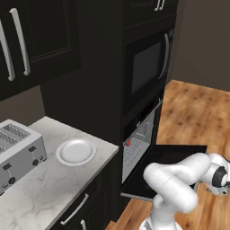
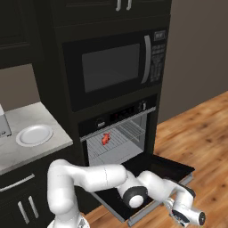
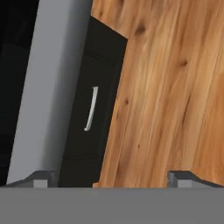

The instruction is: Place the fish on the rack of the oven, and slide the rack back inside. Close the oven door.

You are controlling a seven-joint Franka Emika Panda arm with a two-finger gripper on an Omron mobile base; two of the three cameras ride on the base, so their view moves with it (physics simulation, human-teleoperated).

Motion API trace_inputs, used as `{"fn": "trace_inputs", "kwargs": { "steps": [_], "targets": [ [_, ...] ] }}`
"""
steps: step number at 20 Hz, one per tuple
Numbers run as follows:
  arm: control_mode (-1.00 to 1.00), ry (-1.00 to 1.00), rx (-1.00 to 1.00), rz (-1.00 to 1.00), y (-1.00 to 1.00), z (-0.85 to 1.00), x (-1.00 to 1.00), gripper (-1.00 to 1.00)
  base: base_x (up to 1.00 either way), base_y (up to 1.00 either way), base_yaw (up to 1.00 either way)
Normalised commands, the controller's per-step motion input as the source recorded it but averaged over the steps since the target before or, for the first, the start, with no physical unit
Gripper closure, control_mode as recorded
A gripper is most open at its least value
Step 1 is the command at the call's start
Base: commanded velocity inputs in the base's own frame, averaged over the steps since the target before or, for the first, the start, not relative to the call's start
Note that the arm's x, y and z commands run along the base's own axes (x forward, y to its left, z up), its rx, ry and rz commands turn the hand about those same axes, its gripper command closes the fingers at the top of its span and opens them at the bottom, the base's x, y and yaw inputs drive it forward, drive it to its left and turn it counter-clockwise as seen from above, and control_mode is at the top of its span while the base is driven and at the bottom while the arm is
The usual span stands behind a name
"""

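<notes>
The black oven [image 2: 116, 116] stands with its door [image 2: 165, 166] dropped flat. Inside, the small red-orange fish [image 2: 105, 139] lies on the wire rack [image 2: 127, 133], which looks slid in within the cavity. From the left side the fish [image 1: 128, 143] is a red dot on the rack [image 1: 140, 140] above the door [image 1: 177, 152]. My gripper [image 2: 186, 214] hangs low, just past the door's front edge with its silver bar handle [image 2: 149, 208]. In the hand view the gripper [image 3: 113, 178] is open, its fingertips [image 3: 43, 178] wide apart with nothing between them.
A white plate [image 1: 75, 151] and a toaster [image 1: 18, 152] sit on the marble counter [image 1: 49, 188]. A black microwave-like unit [image 2: 111, 67] sits above the oven. Wood floor [image 3: 166, 87] spreads to the right. A dark cabinet with a silver handle [image 3: 91, 109] is below the hand.
</notes>
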Motion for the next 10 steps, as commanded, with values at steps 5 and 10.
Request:
{"fn": "trace_inputs", "kwargs": {
  "steps": [5,10],
  "targets": [
    [-1.00,0.00,0.37,0.30,0.00,0.00,0.00,-1.00,0.00,0.00,0.00],
    [-1.00,-0.02,0.38,0.30,-0.05,0.00,-0.03,-1.00,0.00,0.00,0.00]
  ]
}}
